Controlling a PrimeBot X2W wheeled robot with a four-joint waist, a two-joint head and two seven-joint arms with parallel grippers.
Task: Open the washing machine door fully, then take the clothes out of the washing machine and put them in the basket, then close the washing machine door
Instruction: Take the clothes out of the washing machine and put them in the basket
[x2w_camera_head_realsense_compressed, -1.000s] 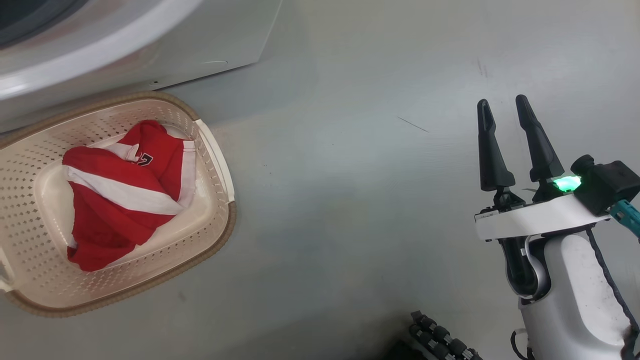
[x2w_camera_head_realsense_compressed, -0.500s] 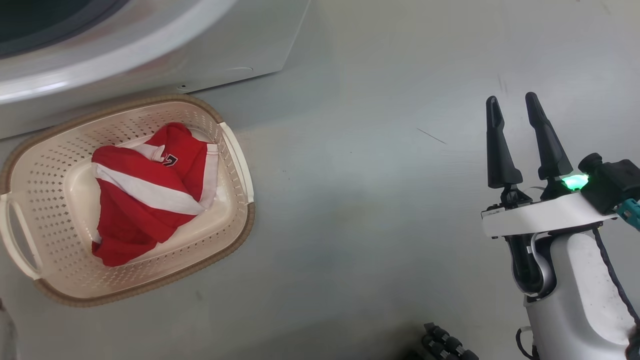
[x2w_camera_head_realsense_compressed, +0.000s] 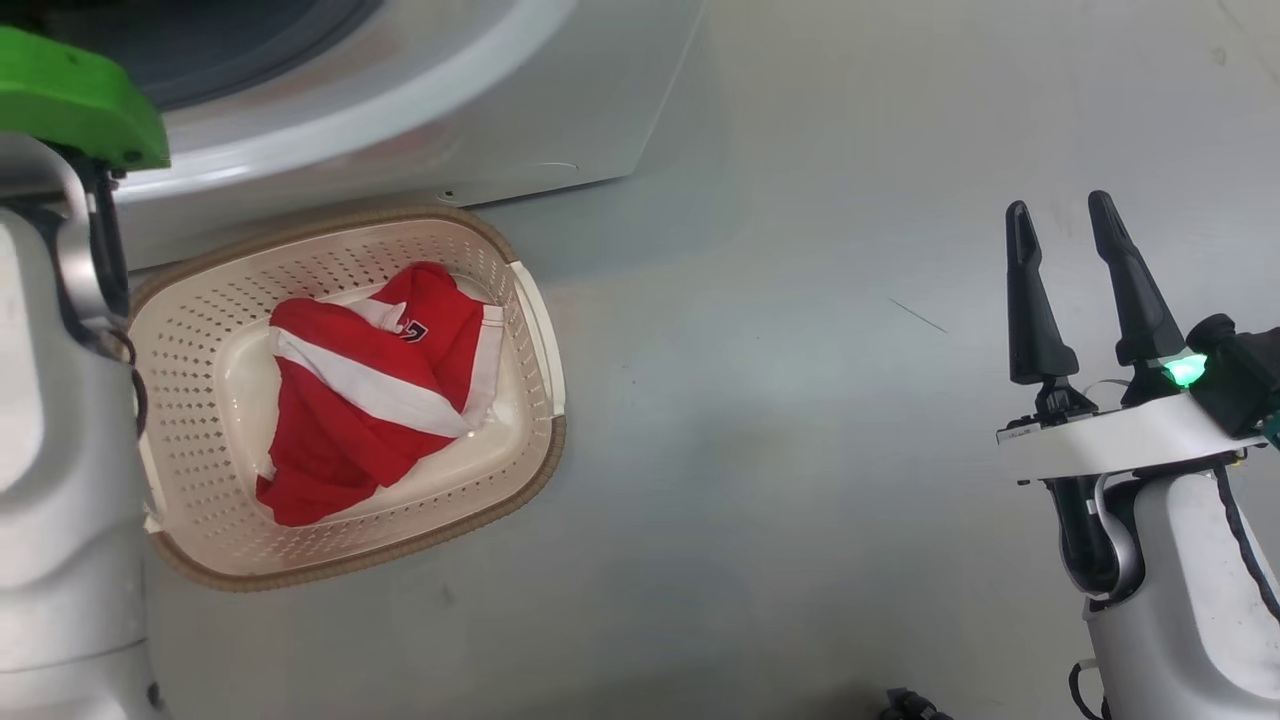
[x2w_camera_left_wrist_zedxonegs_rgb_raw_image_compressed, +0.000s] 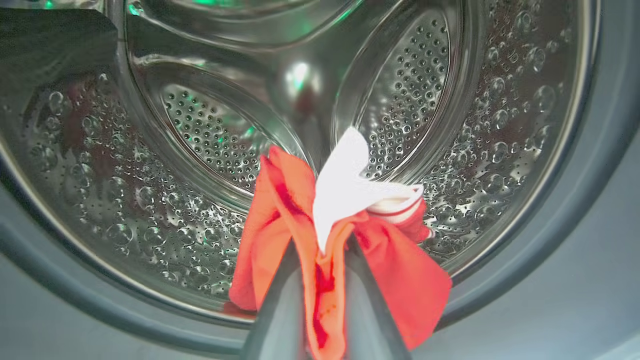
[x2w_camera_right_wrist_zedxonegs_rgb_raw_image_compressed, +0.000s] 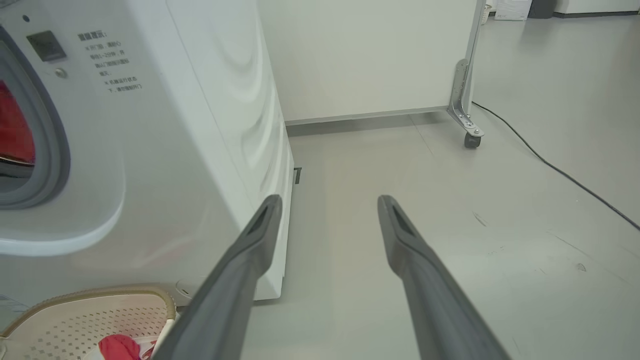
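Left gripper (x2w_camera_left_wrist_zedxonegs_rgb_raw_image_compressed: 321, 245): clamped on a red-and-white garment (x2w_camera_left_wrist_zedxonegs_rgb_raw_image_compressed: 400, 280), a bunched fold pinched between both fingers at the bottom centre of the left wrist view.
Red-and-white garment: it hangs off the fingers in front of the drum (x2w_camera_left_wrist_zedxonegs_rgb_raw_image_compressed: 215, 135), red cloth spilling down either side and a white piece poking up above the tips.
Drum: perforated steel and gleaming, ringed by the grey gasket (x2w_camera_left_wrist_zedxonegs_rgb_raw_image_compressed: 607, 150).
Left arm (x2w_camera_head_realsense_compressed: 50, 450): a pale forearm down the left edge of the head view, with a green cap at the upper left, reaching up toward the machine's opening.
Right gripper (x2w_camera_head_realsense_compressed: 1059, 208): wide open and holding nothing, at the right of the head view, well away from the basket, fingers pointing up the frame over bare floor (x2w_camera_head_realsense_compressed: 800, 400).
Basket (x2w_camera_head_realsense_compressed: 190, 420): on the floor at centre left of the head view, just below the washing machine (x2w_camera_head_realsense_compressed: 400, 130).
Second red garment (x2w_camera_head_realsense_compressed: 340, 430): crumpled in the basket, a broad white stripe across it and a dark print near its top.
Washing machine, right wrist view: the white cabinet sits on the left, with red cloth showing in the opening at the far left edge.
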